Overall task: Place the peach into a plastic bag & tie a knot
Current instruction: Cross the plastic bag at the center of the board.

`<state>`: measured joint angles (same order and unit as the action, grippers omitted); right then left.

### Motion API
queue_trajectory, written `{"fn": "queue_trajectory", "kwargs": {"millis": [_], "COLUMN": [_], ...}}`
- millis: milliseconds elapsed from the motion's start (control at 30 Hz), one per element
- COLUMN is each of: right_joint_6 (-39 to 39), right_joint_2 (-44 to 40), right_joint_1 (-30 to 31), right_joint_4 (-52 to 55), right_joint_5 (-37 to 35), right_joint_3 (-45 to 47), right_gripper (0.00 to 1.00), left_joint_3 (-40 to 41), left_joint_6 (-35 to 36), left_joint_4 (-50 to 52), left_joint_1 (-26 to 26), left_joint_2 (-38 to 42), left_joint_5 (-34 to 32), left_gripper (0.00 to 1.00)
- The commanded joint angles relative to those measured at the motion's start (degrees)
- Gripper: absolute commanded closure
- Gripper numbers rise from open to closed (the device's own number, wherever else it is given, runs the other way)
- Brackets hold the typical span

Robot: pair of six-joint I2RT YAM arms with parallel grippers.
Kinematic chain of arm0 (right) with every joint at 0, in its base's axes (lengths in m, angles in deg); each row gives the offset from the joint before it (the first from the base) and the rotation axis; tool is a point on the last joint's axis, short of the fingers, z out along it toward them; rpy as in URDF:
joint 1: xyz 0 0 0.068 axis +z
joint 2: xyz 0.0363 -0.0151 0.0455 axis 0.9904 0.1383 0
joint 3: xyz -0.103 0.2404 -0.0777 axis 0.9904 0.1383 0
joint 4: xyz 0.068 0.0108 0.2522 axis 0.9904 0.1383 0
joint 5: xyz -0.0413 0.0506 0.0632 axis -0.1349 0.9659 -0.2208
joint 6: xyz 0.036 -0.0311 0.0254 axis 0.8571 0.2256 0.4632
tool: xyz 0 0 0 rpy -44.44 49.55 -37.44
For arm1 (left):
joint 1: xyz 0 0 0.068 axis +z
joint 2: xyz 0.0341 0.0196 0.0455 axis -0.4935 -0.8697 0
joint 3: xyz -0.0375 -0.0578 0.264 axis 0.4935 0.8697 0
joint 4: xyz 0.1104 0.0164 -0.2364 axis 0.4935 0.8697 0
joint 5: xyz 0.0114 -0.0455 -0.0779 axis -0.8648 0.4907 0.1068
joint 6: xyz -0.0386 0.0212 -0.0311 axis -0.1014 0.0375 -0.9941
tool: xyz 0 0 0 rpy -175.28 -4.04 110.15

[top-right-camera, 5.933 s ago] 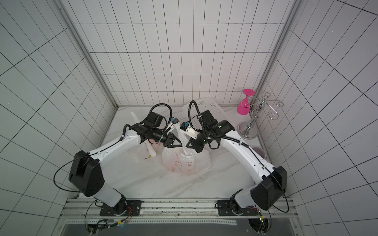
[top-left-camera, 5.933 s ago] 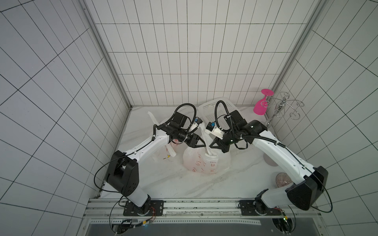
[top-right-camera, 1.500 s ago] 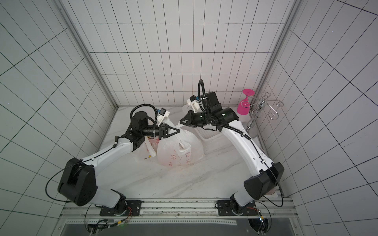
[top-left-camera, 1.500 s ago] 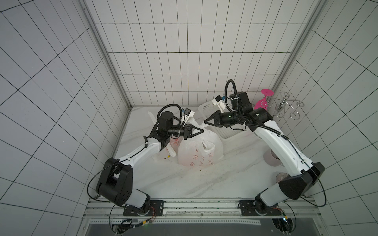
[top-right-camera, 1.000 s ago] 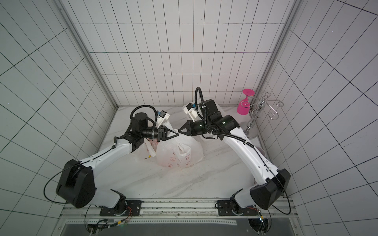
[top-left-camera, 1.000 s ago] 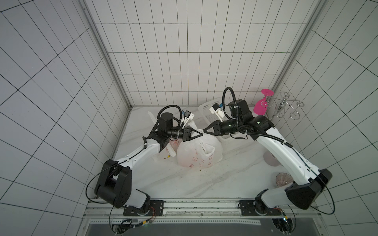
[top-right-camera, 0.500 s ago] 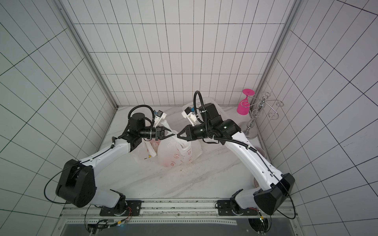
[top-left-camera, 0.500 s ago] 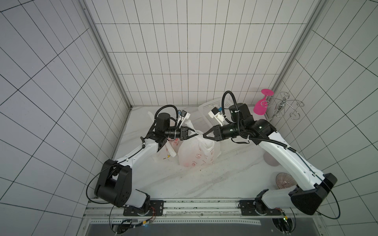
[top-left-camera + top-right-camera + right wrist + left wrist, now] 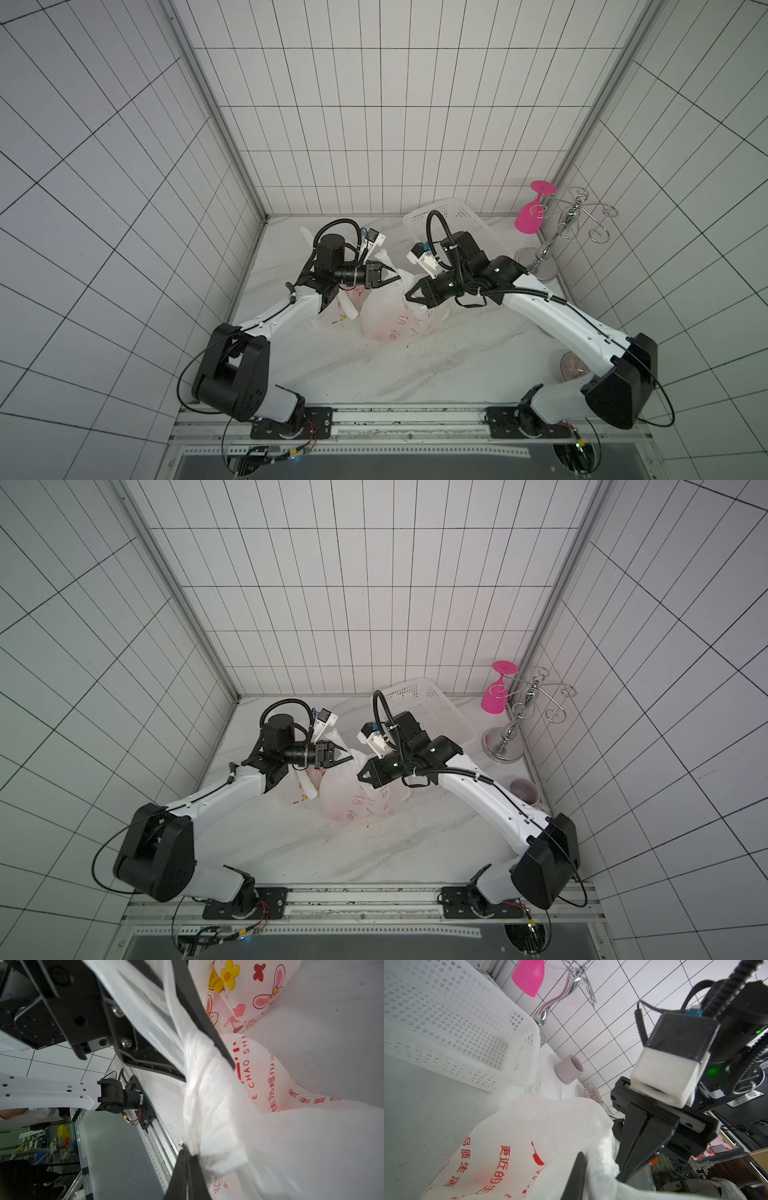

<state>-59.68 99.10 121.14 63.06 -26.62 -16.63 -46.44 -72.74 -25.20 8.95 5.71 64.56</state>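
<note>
Pinching plastic bag [image 9: 395,324] mid-frame, right tool [image 9: 409,296] clamped on it. Straddling the same bag with left tool [image 9: 392,273] nearly shut.

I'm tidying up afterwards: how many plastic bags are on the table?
2. The red-lettered bag lies mid-table; the cartoon-print bag sits beside it, partly under the left arm. A white scrap behind might be another.

plastic bag [image 9: 395,320] on table [image 9: 374,374], between my left gripper [image 9: 390,275] and right gripper [image 9: 409,296] | second bag [image 9: 336,316] just beside it, on its left | basket [image 9: 469,224] behind right gripper | rack [image 9: 552,245] in far right corner | cup [image 9: 524,791], bowl [image 9: 571,365] along right wall, before rack
</note>
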Motion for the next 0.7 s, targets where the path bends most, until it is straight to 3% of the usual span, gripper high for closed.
{"fn": "queue_trajectory", "kwargs": {"millis": [0, 200, 367, 500, 667], "right_joint_6": [-1.38, -1.96, -1.52, -1.71, -0.77], "right_joint_2": [0.7, 1.08, 1.25, 1.48, 2.04], "right_joint_1": [-1.96, -4.11, -3.88, -3.35, -2.45], "right_joint_4": [-2.47, -3.19, -4.99, -5.31, -6.25], "right_joint_5": [2.43, 5.76, 8.72, 9.27, 9.14], "right_joint_3": [3.2, 4.11, 5.12, 5.9, 6.39], "right_gripper": [1.0, 1.0, 1.0, 1.0, 1.0], "left_joint_3": [1.01, 3.67, 3.03, 1.61, 0.64], "left_joint_6": [0.79, 2.93, -0.09, -0.27, -0.15], "left_joint_4": [-2.12, -1.64, -4.95, -5.04, -5.04], "left_joint_1": [-0.03, 0.14, -0.53, -1.6, -1.88], "left_joint_2": [0.34, 2.64, 1.58, -0.34, -2.19], "left_joint_5": [0.94, 1.34, 1.67, 1.83, 2.68], "left_gripper": [0.78, 0.56, 0.49, 0.54, 0.76]}}
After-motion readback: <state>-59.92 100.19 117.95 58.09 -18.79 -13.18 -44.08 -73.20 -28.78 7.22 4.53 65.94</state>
